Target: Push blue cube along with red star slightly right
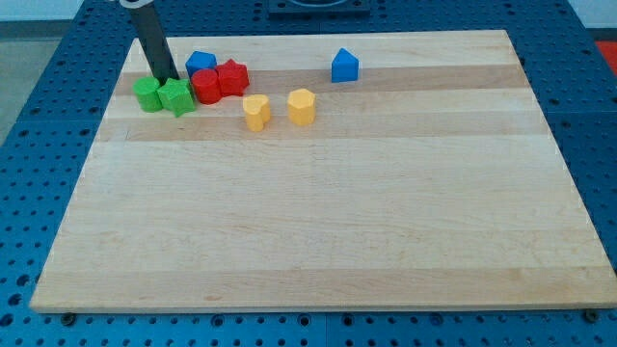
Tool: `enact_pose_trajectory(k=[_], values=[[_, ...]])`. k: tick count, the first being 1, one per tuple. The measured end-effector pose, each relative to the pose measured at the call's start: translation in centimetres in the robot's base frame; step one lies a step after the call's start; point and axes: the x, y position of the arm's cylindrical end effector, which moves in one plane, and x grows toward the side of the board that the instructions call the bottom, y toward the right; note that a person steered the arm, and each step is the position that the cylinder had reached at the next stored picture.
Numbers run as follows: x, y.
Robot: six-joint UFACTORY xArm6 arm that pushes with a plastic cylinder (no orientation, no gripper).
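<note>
A blue block [201, 63], seemingly a cube, sits near the view's top left, partly hidden behind two red blocks. The red star-like block [233, 76] touches it on the lower right. A rounder red block [206, 87] sits just in front of the blue one. My tip [167, 79] is at the view's left of the blue block, a short gap away. It rests right behind two green blocks [147, 93] [176, 96], between them.
Two yellow blocks [255, 111] [302, 106] lie below and right of the red ones. A second blue block [345, 66], house-shaped, stands alone further right near the top edge. The wooden board [328, 222] sits on a blue perforated table.
</note>
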Motion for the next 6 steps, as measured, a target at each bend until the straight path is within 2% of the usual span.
enact_pose_trajectory(k=[2, 6], values=[[-2.2, 2.9], [-2.2, 18.3]])
